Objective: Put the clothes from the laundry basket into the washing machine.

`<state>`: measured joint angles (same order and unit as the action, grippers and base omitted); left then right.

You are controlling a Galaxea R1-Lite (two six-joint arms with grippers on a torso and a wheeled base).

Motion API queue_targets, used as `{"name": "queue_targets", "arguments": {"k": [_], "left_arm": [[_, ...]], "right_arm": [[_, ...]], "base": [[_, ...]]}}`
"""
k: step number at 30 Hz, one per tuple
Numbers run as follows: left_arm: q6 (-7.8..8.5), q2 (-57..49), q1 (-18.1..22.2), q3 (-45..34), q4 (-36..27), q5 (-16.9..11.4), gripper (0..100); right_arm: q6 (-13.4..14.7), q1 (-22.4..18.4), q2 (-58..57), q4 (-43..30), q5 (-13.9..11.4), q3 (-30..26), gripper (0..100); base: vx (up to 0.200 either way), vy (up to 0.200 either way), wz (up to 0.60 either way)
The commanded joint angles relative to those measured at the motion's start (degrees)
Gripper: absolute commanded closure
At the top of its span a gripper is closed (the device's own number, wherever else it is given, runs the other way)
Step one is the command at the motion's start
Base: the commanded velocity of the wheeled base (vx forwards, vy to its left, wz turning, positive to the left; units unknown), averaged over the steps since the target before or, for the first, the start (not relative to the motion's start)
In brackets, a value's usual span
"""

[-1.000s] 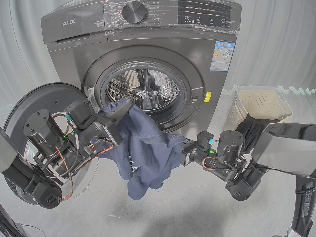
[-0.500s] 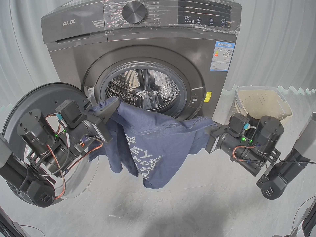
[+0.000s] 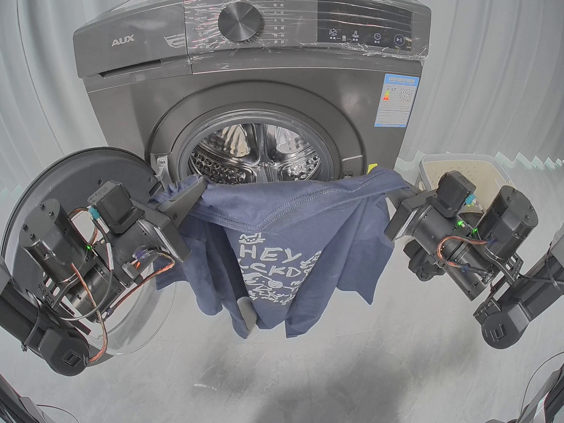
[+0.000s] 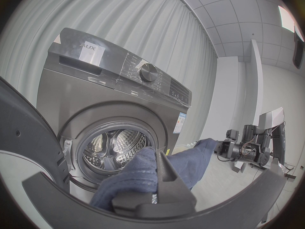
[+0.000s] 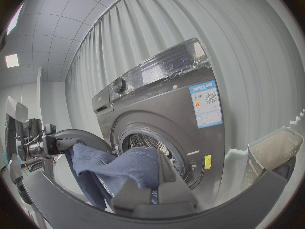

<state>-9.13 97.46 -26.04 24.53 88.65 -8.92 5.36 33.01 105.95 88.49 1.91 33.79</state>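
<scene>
the left gripper (image 3: 191,194) is pressed together on one shoulder end of the navy t-shirt (image 3: 294,230); the right gripper (image 3: 402,200) pinches the opposite end. the t-shirt hangs in the air between the two grippers, carried by nothing else: its top edge is drawn into a near-straight span, and its body, printed side toward the robot, drops below that span, apart from the floor (image 3: 352,377). the long axis of the span runs left to right, about level, roughly parallel to the front panel of the washing machine (image 3: 123,107). the drum opening (image 3: 258,148) lies just beyond the span and slightly above it, behind the span's left half, so the garment points crosswise to the direction of feed. the left gripper is the nearer one to the opening, just beside its hinge-side rim; the right gripper stands past the opening's right rim. the door (image 3: 64,174) is swung open to the left, beyond the left gripper. judgement: the coming move calls for travel forward and up, with the right end brought inward, since the span as held appears wider than the opening and the hanging body may catch on the lower rim. the laundry basket (image 3: 464,160) stands at the machine's front right corner, beyond the right gripper; its contents cannot be told.
</scene>
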Motion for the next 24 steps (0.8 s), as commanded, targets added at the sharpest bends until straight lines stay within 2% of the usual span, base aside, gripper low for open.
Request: {"name": "queue_targets", "arguments": {"k": [1,4,8,18,21,24], "left_arm": [[-0.01,-0.3,0.2,0.1,0.0,0.0,100],[0.69,-0.4,1.4,-0.4,0.1,-0.4,100],[2.54,-0.4,2.6,-0.1,0.1,-0.7,100],[2.45,-0.7,4.3,1.8,0.1,-0.7,100],[2.1,-1.8,4.8,2.3,0.1,-0.7,100],[2.1,-1.9,4.7,2.5,0.1,-0.7,100]], "right_arm": [[0.0,0.1,-1.3,0.0,1.0,2.1,100],[0.1,-0.2,-1.3,0.0,1.4,3.0,100],[0.2,-0.3,-1.5,0.0,1.6,3.8,100],[0.1,-0.1,-2.6,0.0,1.8,5.1,100],[0.1,0.4,-2.8,-0.1,4.4,6.1,100],[0.1,0.6,-2.7,-0.2,4.8,6.3,100]], "base": [[0.0,0.0,0.0],[0.0,0.0,0.0],[0.0,0.0,0.0],[0.0,0.0,0.0],[0.0,0.0,0.0],[0.0,0.0,0.0]]}}
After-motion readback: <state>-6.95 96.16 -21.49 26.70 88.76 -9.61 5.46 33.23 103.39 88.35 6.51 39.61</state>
